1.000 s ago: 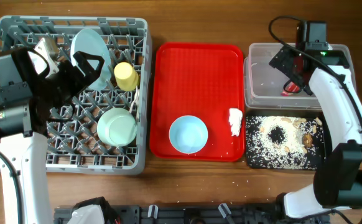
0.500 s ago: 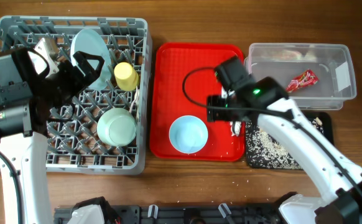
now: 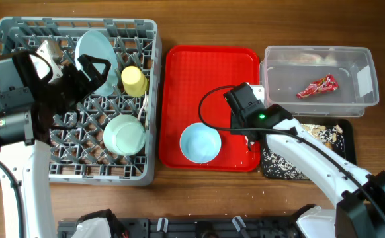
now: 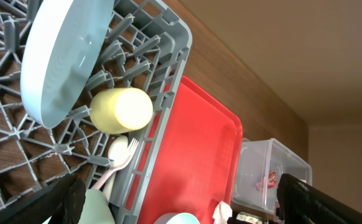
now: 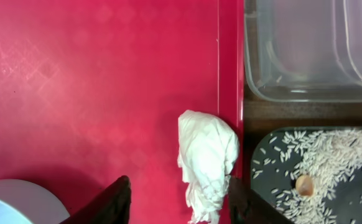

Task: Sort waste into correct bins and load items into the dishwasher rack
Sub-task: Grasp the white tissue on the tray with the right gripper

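A crumpled white tissue (image 5: 207, 155) lies at the right edge of the red serving tray (image 3: 209, 73). My right gripper (image 5: 180, 202) hangs low over it, open, one finger on each side; the right fingertip (image 5: 243, 202) is close to the tissue, the left stands apart. The red-and-white wrapper (image 3: 317, 86) lies in the clear tub (image 3: 368, 99). Food scraps (image 5: 318, 155) fill the black tray (image 3: 341, 135). A pale blue bowl (image 3: 200, 143) sits on the red tray. The grey rack (image 3: 7, 33) holds the plate (image 3: 94, 56), yellow cup (image 3: 133, 80), mint bowl (image 3: 124, 134), fork and spoon (image 4: 122, 155). My left gripper (image 3: 80, 69) hovers open above the rack.
The red tray's raised rim runs right beside the tissue, with the clear tub and the black tray just beyond it. The blue bowl sits a short way left of my right gripper. Bare wooden table (image 3: 199, 26) shows at the back.
My right arm has swung from the clear tub, where the wrapper now lies, down to the tissue on the red tray, and its jaws have narrowed. The left arm has not moved.
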`<state>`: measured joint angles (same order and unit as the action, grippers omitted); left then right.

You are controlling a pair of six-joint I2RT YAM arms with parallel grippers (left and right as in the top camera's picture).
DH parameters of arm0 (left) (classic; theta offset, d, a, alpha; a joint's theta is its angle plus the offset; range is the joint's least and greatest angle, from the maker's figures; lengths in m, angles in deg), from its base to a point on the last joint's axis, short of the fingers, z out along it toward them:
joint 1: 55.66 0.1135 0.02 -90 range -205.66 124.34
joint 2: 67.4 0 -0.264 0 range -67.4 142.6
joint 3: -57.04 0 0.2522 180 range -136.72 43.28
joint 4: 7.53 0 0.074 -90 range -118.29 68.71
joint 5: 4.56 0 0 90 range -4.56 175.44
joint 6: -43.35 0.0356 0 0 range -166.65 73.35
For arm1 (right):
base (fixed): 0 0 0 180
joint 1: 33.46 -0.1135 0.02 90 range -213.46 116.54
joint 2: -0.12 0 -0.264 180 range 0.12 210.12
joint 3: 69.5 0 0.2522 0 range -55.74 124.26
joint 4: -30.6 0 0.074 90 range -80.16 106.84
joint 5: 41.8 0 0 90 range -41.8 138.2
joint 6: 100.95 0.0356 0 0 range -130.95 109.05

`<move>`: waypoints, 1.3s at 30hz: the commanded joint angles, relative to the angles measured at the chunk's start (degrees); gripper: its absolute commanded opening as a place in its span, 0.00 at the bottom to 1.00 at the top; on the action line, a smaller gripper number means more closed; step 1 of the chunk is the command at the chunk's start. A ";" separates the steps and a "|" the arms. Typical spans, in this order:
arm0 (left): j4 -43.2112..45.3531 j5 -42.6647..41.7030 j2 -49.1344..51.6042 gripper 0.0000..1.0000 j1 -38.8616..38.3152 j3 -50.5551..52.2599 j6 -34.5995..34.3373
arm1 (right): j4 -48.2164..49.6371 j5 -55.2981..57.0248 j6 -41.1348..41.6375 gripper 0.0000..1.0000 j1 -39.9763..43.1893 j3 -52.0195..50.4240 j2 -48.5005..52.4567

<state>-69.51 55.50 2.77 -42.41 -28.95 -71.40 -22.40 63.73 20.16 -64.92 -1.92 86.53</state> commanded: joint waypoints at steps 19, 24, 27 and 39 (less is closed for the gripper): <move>0.13 -0.66 -0.13 1.00 0.26 -0.22 -0.35 | 9.75 6.51 -13.49 0.64 0.85 -3.21 11.67; 0.13 -0.66 -0.13 1.00 0.26 -0.22 -0.35 | 10.93 -0.74 -14.47 0.63 0.83 -3.21 11.85; 0.13 -0.66 -0.13 1.00 0.26 -0.22 -0.35 | 12.13 -7.72 -14.47 0.63 0.83 -3.15 11.85; 0.13 -0.66 -0.13 1.00 0.26 -0.22 -0.35 | 5.11 -4.74 -20.65 0.61 0.83 5.99 7.50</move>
<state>-69.56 55.50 2.77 -42.41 -28.95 -71.40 -13.70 57.46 3.09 -64.26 -2.51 97.44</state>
